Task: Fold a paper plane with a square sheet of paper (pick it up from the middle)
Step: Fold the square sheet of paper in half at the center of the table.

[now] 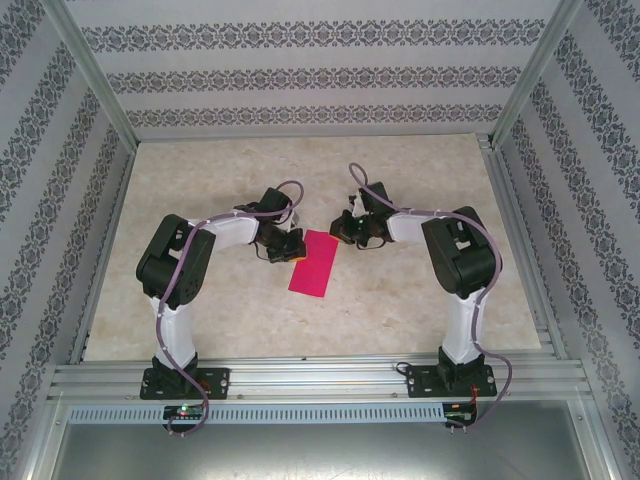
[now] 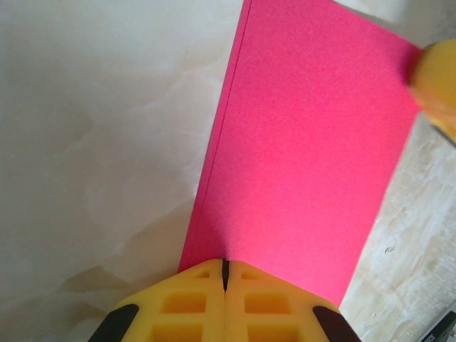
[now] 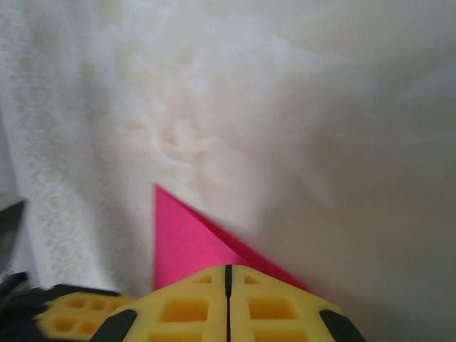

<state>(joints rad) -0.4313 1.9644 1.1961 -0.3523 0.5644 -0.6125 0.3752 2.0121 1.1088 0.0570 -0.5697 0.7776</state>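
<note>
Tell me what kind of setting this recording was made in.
Probably a purpose-built robot test cell: an aluminium frame boxes in a marble-look tabletop, patterned wallpaper panels serve as walls, and the left arm and right arm are bolted to the near rail.

Pretty sure this is a robotics lab rig, not somebody's home. It's a boxed-in test cell: aluminium frame posts [image 1: 92, 75] run up the corners, and the walls [image 1: 300, 75] between them are flat panels in grey-and-white striped damask wallpaper, like a staged backdrop. The desk [image 1: 200, 320] has a pale marble-look top, fenced by metal rails [image 1: 320, 375] along the bottom of the frame. Two black-and-white robot arms are bolted there side by side, the left arm [image 1: 175, 270] and the right arm [image 1: 460, 270], with purplish cables [image 1: 292, 186] looped along them. A slotted cable duct [image 1: 320, 412] runs below the bases, with a tiny green light [image 1: 183, 408] at lower left.
</note>
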